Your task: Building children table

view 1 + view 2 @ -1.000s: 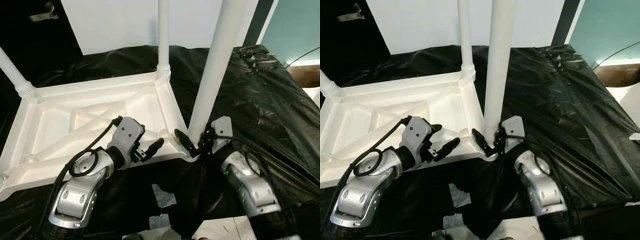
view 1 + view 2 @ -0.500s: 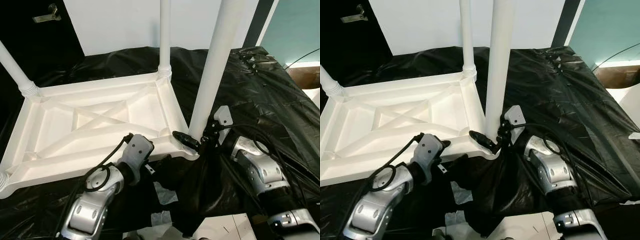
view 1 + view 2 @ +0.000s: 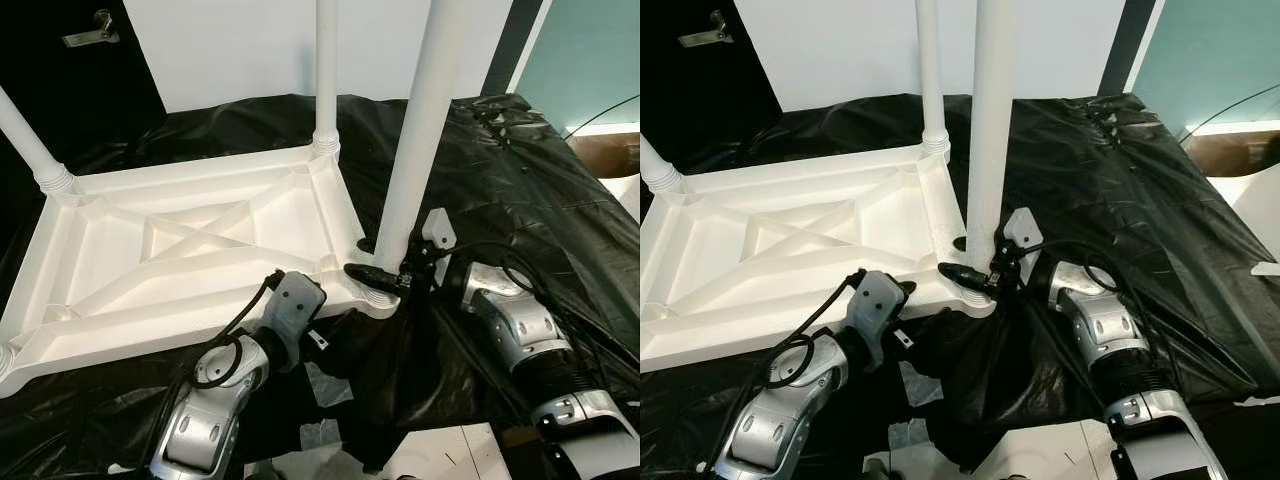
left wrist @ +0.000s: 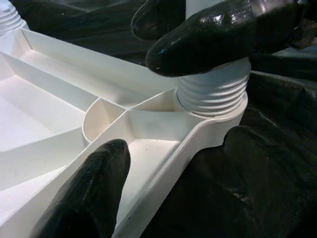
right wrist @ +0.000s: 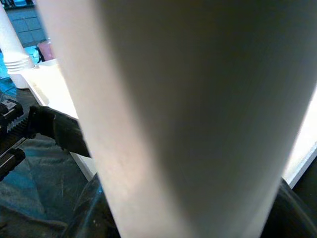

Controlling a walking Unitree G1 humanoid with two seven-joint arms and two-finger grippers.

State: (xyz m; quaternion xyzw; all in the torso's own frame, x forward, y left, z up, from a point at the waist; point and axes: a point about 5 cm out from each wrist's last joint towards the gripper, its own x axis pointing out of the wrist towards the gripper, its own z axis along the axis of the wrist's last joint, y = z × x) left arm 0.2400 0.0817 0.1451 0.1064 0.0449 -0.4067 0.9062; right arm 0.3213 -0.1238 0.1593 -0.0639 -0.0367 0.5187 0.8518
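Observation:
A white children's table top (image 3: pixel 190 255) lies upside down on black plastic sheeting. Two legs (image 3: pixel 327 70) stand screwed into its far corners. A third leg (image 3: pixel 415 130) rises at the near right corner, and its ribbed base (image 4: pixel 213 91) sits in that corner's socket. My right gripper (image 3: pixel 385 272) is shut on this leg just above the base. My left gripper (image 4: pixel 143 99) is open at the same corner. One of its fingers (image 4: pixel 213 34) lies over the table's front rim.
Black sheeting (image 3: pixel 520 180) covers the whole work surface. Scraps of pale tape (image 3: pixel 328 390) lie on it near the front. White paper (image 3: pixel 450 460) shows at the bottom edge. A cardboard box (image 3: pixel 612 150) stands at the far right, a teal wall behind.
My left gripper has slid right along the table's front rim to the corner with the leg. My right arm has swung outward, and the held leg stands a little more upright.

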